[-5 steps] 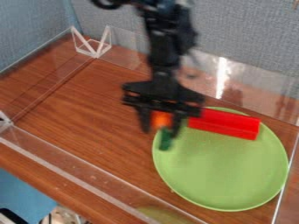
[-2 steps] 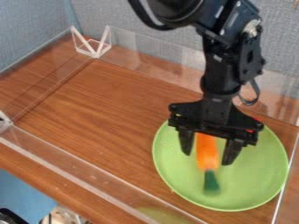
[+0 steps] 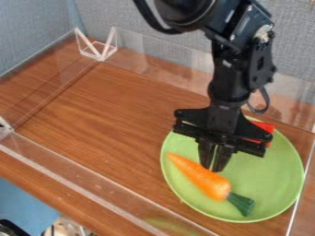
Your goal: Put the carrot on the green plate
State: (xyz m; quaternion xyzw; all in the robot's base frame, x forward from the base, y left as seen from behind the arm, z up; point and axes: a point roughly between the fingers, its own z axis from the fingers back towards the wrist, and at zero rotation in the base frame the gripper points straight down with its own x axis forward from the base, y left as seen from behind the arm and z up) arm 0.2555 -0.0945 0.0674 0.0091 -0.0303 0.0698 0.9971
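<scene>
Orange toy carrot (image 3: pixel 201 178) lying on the light-green plate (image 3: pixel 229 208), tip toward ten o'clock, dark green stem end toward four, black claw (image 3: pixel 215 169) above the plate, fingers pressed together, red block (image 3: pixel 262 127) partly hidden behind it at the plate's one o'clock, white wire-like frame (image 3: pixel 95 45) well apart toward the table's (image 3: pixel 102 113) eleven o'clock

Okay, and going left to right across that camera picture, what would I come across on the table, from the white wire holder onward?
White wire holder, orange carrot, red block.
</scene>
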